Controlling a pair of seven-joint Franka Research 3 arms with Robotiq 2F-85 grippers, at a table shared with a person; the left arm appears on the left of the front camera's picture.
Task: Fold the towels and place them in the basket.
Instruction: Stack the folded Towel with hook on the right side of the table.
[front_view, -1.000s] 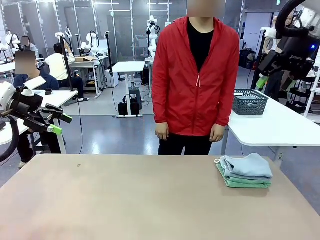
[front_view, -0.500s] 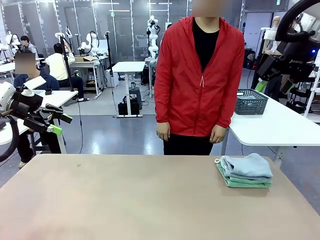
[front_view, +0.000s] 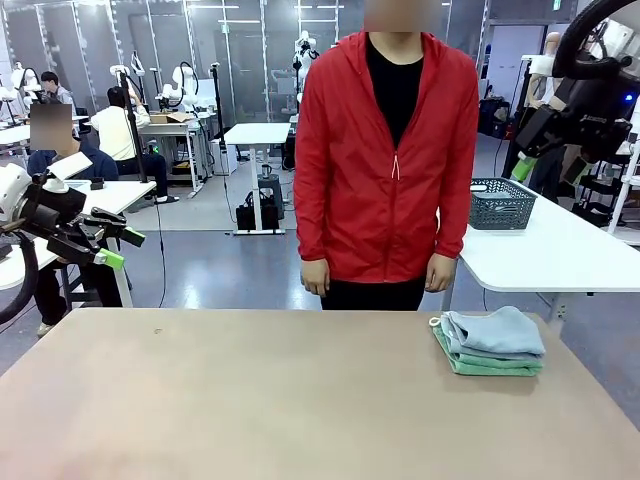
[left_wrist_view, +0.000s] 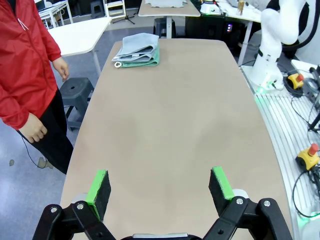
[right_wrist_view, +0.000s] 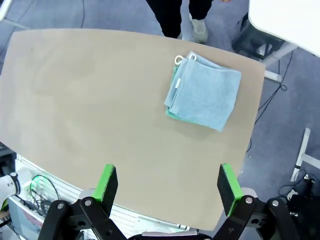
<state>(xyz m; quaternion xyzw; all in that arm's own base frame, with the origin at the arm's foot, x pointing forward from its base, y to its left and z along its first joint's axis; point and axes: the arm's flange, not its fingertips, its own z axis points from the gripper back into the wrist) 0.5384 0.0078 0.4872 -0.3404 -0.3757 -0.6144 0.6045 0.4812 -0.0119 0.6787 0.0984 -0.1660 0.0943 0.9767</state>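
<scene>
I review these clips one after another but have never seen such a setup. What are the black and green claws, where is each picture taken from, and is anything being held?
The claws are two-finger grippers on two robot arms. The front view looks across the table at a person in a red jacket. There the left gripper hangs off the table's left side, raised. The other two pictures come from cameras on the wrists, looking down along each gripper's fingers: left gripper and right gripper. Both are open and hold nothing. On the table lie two stacked folded towels, blue-grey over mint green. A dark mesh basket stands on a white table behind.
</scene>
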